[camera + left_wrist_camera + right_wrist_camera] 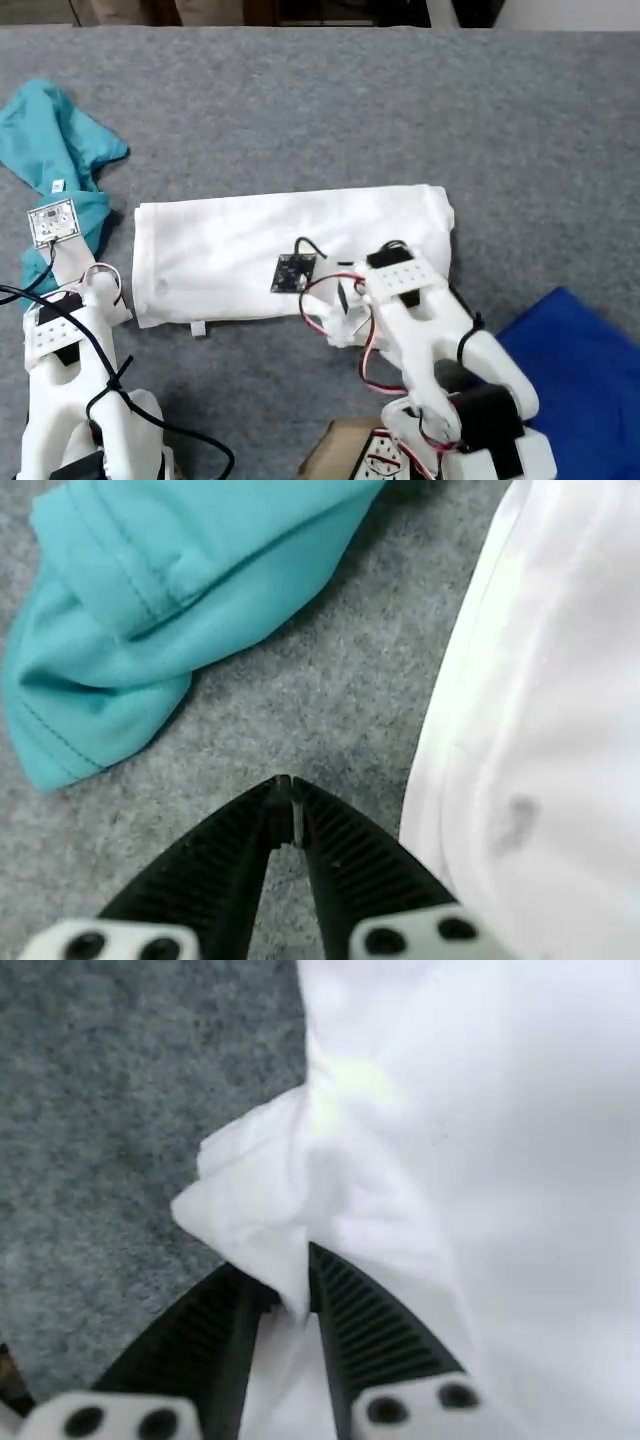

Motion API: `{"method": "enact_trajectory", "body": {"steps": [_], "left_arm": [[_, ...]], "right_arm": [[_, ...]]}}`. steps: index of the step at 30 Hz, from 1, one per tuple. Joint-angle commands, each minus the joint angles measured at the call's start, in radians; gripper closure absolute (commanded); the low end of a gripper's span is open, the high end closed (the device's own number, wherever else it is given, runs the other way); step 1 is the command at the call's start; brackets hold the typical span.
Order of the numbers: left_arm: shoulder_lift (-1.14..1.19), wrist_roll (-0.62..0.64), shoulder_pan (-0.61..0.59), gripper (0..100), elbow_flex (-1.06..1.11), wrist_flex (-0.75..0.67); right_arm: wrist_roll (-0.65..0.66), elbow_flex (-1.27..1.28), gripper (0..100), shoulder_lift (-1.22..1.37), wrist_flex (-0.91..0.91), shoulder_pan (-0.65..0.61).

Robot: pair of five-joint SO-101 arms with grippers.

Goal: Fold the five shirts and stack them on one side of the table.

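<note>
**A:** Nearest first, then: what have the right jaws got?

**B:** They're closed on a bunched fold of the white shirt (430, 1120). The cloth is pinched between the tips, right at the shirt's near edge.

**A:** And the left jaws?

**B:** Shut tight, tip to tip, with nothing between them. They hang over bare grey tabletop (330, 700), in the gap between the white shirt and the teal shirt (180, 590).

**A:** What else is close in?

**B:** The blue shirt (585, 365) lies at the near right corner, apart from the white one.

**A:** How does the white one lie?

**B:** It's in the middle of the tabletop, folded into a long band running left to right, mostly smooth apart from the pinched spot.

**A:** And farther back?

**B:** The teal shirt is crumpled at the left side, unfolded, just beside the white shirt's left end. Behind them the grey tabletop runs to the far edge.
</note>
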Motion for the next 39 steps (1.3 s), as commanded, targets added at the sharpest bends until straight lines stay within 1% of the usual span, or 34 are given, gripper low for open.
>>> {"method": "enact_trajectory", "body": {"steps": [1,4,9,17,22,25,27,33,36,39], "left_arm": [[-0.024,0.009,-0.009,98,-0.006,-0.011],[-0.024,0.009,-0.009,98,-0.006,-0.011],[-0.024,0.009,-0.009,98,-0.008,-0.011],[-0.024,0.009,-0.009,98,-0.009,-0.012],[-0.024,0.009,-0.008,98,-0.009,-0.012],[-0.024,0.006,0.025,98,-0.005,-0.014],[-0.024,-0.021,0.029,98,-0.003,-0.014],[-0.022,-0.032,0.031,98,-0.003,-0.012],[-0.022,-0.034,0.034,98,-0.003,-0.012],[-0.022,-0.034,0.034,98,-0.003,-0.012]], "right_arm": [[-0.002,-0.038,99.5,0.030,0.041,0.033],[-0.048,-0.147,99.4,0.038,0.112,0.027],[-0.040,-0.357,99.4,0.054,0.230,0.027],[0.061,-0.665,99.4,0.318,0.354,0.027],[0.161,-0.852,99.4,0.455,0.433,0.018],[0.236,-0.954,99.4,0.530,0.489,0.005],[0.247,-1.024,99.3,0.590,0.505,0.002],[0.249,-1.181,98.8,0.723,0.525,-0.010],[0.249,-1.237,93.3,0.748,0.563,-0.028],[0.249,-1.279,82.0,0.751,0.563,-0.031]]}}
